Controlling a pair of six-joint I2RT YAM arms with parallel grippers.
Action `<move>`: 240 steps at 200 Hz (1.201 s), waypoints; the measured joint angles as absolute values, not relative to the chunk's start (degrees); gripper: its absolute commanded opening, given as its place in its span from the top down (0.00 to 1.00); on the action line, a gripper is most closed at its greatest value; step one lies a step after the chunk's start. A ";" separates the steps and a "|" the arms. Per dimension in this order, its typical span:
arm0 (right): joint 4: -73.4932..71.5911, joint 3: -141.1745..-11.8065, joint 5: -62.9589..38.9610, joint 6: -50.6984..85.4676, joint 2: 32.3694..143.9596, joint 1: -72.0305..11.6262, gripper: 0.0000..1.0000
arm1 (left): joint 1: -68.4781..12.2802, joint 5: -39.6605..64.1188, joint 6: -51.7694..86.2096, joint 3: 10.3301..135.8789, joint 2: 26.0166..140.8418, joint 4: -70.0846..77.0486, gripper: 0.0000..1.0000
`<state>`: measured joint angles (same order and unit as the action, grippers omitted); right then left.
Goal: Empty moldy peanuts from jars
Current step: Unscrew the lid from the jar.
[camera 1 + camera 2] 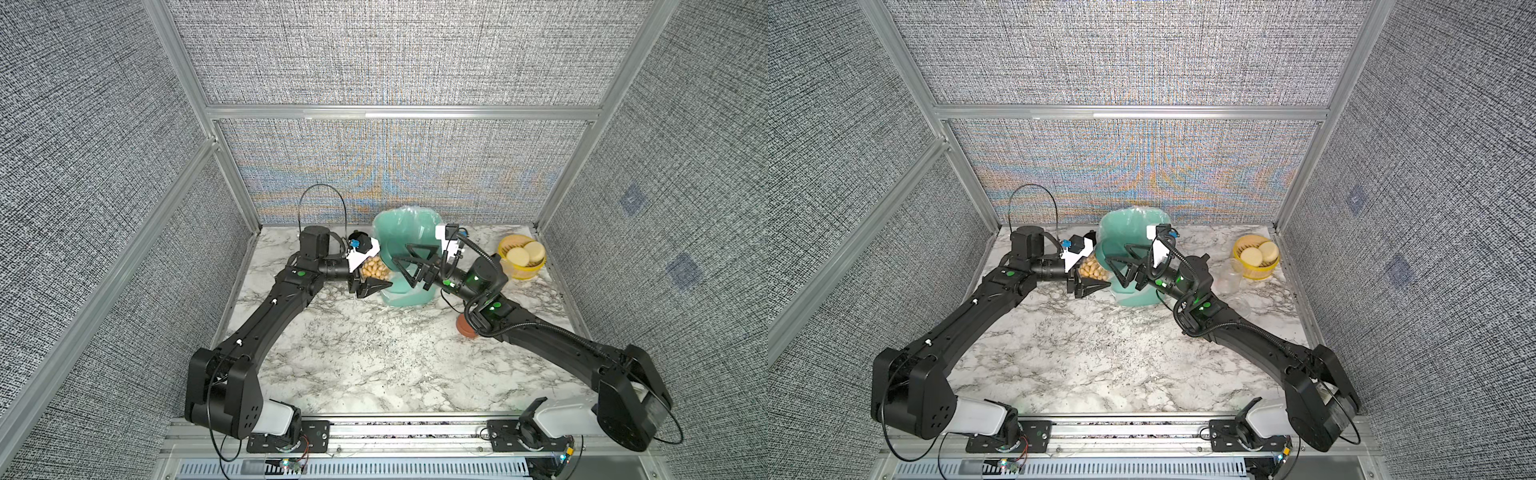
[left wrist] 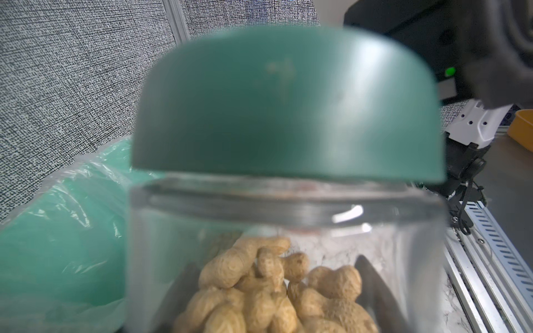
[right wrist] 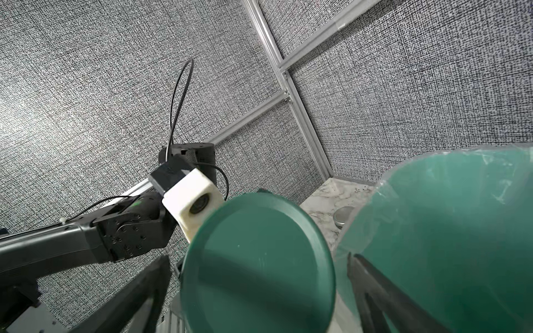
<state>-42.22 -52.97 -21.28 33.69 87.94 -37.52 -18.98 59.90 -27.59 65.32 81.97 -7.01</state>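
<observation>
My left gripper (image 1: 380, 275) is pinching the clear jar (image 1: 374, 268) across its body, with the fingers spread only as far as the jar's width. Through the plastic, my left wrist camera shows two dark fingers (image 2: 375, 288), one on each side. The jar is off the marble table (image 1: 374, 365), tipped on its side, just beside the green bin (image 1: 399, 245). The peanuts (image 2: 274, 288) are heaped inside at the end near my fingers.

Only the wrist cameras show the dark green lid (image 2: 288, 101), which sits on the jar's mouth. In both top views my right fingers cover it.

My right gripper (image 1: 402, 254) is spread as wide as it goes and straddles that lid. My right wrist camera shows a finger (image 3: 375, 288) on each side of the lid's round face, with a narrow gap at each edge. I cannot tell whether either one touches it.

Farther out, the right wrist camera alone catches a small silver tin (image 3: 343, 216) on the marble behind the bin's plastic liner. Two clear jars (image 1: 1230, 277) show in a top view between my right arm and the yellow tub (image 1: 1262, 272) of cream discs (image 1: 1252, 255). In a top view a terracotta lid (image 1: 465, 326) peeps from under my right forearm.
</observation>
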 measured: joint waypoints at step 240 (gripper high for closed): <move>-39.20 -56.95 -23.22 29.50 91.83 -39.07 0.55 | -18.87 59.55 -27.51 65.32 82.02 -7.20 1.00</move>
<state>-39.20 -56.95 -23.22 29.50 91.83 -39.07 -18.87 59.55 -27.51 65.32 82.02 -7.20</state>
